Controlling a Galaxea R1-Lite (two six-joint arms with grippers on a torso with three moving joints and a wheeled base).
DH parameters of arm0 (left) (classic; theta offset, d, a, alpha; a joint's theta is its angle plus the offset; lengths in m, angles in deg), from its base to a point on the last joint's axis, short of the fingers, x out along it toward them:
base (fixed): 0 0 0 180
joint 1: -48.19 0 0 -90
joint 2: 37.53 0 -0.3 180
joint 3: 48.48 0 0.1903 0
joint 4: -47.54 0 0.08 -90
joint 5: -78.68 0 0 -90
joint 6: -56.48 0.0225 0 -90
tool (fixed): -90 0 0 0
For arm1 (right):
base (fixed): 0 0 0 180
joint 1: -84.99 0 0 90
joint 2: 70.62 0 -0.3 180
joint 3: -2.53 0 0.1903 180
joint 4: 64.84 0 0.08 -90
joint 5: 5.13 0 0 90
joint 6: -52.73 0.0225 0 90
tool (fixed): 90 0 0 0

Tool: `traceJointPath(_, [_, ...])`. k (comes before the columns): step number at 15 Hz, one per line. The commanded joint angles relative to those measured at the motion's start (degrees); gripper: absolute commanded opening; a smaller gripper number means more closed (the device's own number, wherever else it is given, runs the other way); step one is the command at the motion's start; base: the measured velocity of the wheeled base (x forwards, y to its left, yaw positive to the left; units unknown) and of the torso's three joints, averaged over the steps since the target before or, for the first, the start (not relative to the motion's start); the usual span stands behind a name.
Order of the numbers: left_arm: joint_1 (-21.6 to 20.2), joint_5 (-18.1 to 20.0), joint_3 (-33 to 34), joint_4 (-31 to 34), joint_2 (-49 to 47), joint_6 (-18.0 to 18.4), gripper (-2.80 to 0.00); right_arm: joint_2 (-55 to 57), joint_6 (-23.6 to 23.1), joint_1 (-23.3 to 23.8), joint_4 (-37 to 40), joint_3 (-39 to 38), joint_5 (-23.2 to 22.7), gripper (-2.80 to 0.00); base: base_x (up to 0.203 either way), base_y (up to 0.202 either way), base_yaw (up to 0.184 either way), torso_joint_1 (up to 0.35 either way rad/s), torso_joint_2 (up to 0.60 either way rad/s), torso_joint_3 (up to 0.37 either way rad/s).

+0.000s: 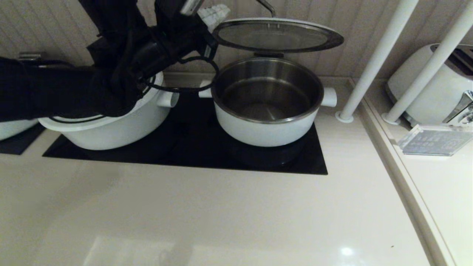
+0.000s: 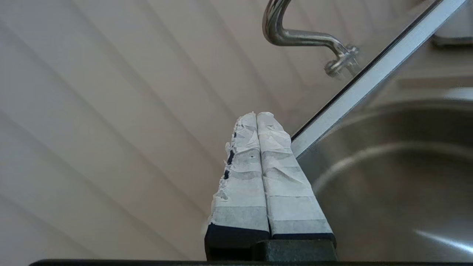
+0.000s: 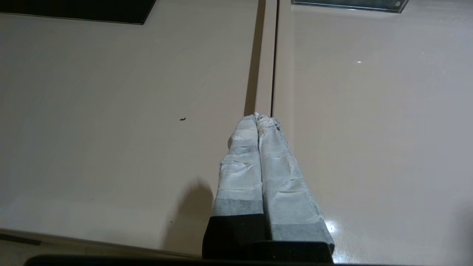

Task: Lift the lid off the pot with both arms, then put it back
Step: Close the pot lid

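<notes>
From the head view, the round glass lid with a steel rim (image 1: 275, 35) hangs in the air, tilted, directly above the open white pot with a steel interior (image 1: 266, 101). The pot sits on the black glass cooktop (image 1: 207, 155). The left gripper (image 1: 216, 14) is up beside the lid's edge, on the side toward a second white pot (image 1: 111, 125) that also sits on the cooktop.

In the left wrist view, the left gripper's tape-wrapped fingers (image 2: 273, 162) are pressed together with nothing between them, lying against the lid's steel rim (image 2: 369, 79); its bent metal handle (image 2: 295, 35) shows beyond.

In the right wrist view, the right gripper (image 3: 258, 118) hovers over the beige countertop (image 3: 111, 111), well apart from the pot, fingers closed and empty.
</notes>
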Motion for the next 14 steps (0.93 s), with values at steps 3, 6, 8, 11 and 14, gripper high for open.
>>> traceJointPath(3, [0.27, 0.11, 9.00, -4.58, 1.67, 0.25, -2.80, -0.02, -0.07, -0.01, 0.00, 0.00, -0.02, -2.80, 0.000, 0.000, 0.000, 0.000, 0.00, 0.000])
traceJointPath(6, [0.26, 0.11, 13.06, -8.44, 1.58, 0.45, -2.80, -0.02, -0.07, -0.01, 0.00, 0.00, -0.02, -2.80, 0.000, 0.000, 0.000, 0.000, 0.00, 0.000])
traceJointPath(8, [0.28, 0.11, 16.12, -10.91, 1.47, 0.48, -2.80, -0.02, 0.01, -0.01, 0.00, 0.00, -0.02, -2.80, 0.000, 0.000, 0.000, 0.000, 0.00, 0.000])
traceJointPath(11, [0.27, 0.11, 18.96, -14.11, 0.77, 0.48, -2.80, -0.02, -0.07, -0.01, 0.00, 0.00, -0.02, -2.80, 0.000, 0.000, 0.000, 0.000, 0.00, 0.000])
traceJointPath(14, [0.21, 0.04, 21.38, -15.43, 0.60, 0.48, -2.80, -0.02, -0.02, -0.01, 0.00, 0.00, -0.02, -2.80, 0.000, 0.000, 0.000, 0.000, 0.00, 0.000])
